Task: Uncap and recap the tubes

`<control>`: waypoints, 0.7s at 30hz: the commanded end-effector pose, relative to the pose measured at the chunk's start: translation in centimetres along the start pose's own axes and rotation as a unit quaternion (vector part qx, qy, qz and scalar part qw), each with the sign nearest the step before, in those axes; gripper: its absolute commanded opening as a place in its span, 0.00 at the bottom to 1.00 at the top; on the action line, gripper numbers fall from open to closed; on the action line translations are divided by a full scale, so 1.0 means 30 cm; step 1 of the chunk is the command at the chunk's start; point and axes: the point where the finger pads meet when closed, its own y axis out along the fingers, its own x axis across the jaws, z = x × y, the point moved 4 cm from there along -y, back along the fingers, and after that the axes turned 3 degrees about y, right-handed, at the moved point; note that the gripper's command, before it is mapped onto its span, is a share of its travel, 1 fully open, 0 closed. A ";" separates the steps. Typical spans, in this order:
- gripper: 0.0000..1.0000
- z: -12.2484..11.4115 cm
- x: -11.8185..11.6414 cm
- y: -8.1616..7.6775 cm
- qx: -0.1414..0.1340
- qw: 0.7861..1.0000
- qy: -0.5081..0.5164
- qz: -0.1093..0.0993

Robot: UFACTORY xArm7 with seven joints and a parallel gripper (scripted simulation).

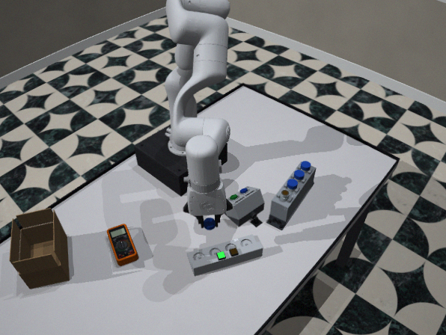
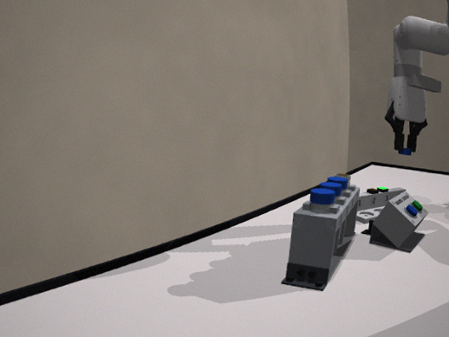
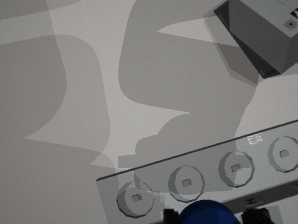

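My gripper (image 1: 210,220) is shut on a blue cap (image 1: 210,223) and holds it in the air, above and just behind the left end of the cap tray (image 1: 224,255). The cap also shows in the exterior view (image 2: 405,151) and at the bottom edge of the wrist view (image 3: 207,214). All nests (image 3: 186,182) in the tray are empty. The tray's green lamp (image 1: 221,255) is lit and the amber lamp (image 1: 233,252) is dark. The decapping station (image 1: 292,194) holds three blue-capped tubes (image 1: 298,174). The end tube nearest the tray (image 1: 285,193) is open.
The key housing (image 1: 245,203) with the green key (image 1: 233,197) and the blue key (image 1: 244,191) stands between tray and station. An orange multimeter (image 1: 122,244) and an open cardboard box (image 1: 39,248) sit at the left. The arm's black base (image 1: 176,161) is behind.
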 end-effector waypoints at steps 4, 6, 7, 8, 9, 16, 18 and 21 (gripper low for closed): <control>0.00 0.077 0.134 -0.005 -0.013 0.999 0.028 0.016; 0.00 0.107 0.182 -0.003 -0.013 0.999 0.028 0.016; 0.00 0.121 0.205 -0.001 -0.013 0.999 0.028 0.016; 0.00 0.136 0.229 0.000 -0.013 0.999 0.028 0.016; 0.00 0.151 0.253 0.001 -0.013 0.999 0.028 0.016; 0.00 0.239 0.395 0.008 -0.013 0.999 0.028 0.016; 0.00 0.254 0.418 0.009 -0.013 0.999 0.028 0.016; 0.00 0.298 0.489 0.012 -0.013 0.999 0.028 0.016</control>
